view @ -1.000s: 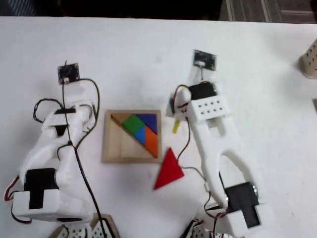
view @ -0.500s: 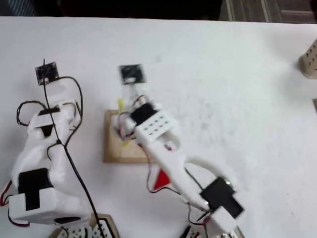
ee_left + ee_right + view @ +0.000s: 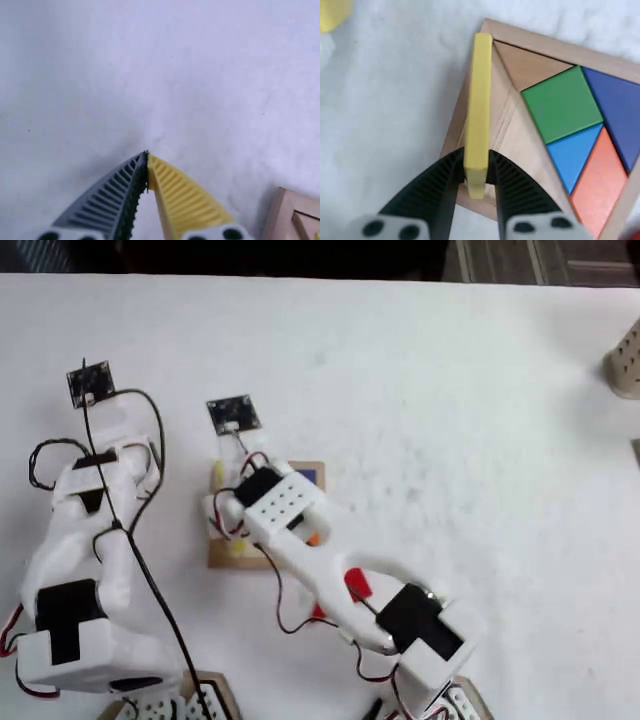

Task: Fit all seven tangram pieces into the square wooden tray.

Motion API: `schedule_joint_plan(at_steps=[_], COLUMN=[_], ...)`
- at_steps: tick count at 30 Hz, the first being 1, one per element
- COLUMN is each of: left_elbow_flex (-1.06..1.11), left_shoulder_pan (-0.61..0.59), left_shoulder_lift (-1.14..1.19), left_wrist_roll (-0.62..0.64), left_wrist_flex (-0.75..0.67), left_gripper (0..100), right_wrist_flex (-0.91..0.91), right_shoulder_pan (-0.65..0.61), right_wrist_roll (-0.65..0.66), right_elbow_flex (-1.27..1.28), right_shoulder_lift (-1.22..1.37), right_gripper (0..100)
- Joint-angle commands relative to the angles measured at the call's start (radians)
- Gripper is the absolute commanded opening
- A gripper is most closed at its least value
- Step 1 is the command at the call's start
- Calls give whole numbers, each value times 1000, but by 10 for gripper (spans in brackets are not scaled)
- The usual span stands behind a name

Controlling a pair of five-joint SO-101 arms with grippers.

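We are watching the right gripper (image 3: 476,175) clamping the yellow piece (image 3: 479,100) on edge over the tray (image 3: 545,42) edge nearest the left arm, with five pieces sitting inside, the red triangle (image 3: 357,585) lying outside on the table, and the left gripper (image 3: 146,165) closed and empty.

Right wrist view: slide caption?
Right end effector grips flat yellow tangram piece on edge over the square wooden tray.

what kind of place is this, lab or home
Likely a robotics lab bench: left arm and right arm on a white table, a wooden tray, the right tool gripping a yellow piece.
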Motion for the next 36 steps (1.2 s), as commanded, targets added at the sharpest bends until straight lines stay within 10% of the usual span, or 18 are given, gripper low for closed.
schedule_joint_plan(at_steps=[1, 8, 24, 36], left_elbow_flex=[-52, -51, -23, 307], left_shoulder_pan=[-10, -10, 76, 340], left_shoulder_lift=[-4, -4, -21, -479], left_wrist_roll=[12, 12, 3, 11], left_wrist_flex=[5, 5, 3, -2], left_gripper=[23, 23, 22, 22], right_wrist_flex=[-5, 105, 329, -35], right_shoulder_pan=[-8, -10, 315, 533], right_wrist_roll=[14, 9, 11, 94], right_elbow_flex=[-28, -32, 15, 224], right_shoulder_lift=[-24, -28, -404, -349], right_gripper=[96, 282, 25, 17])
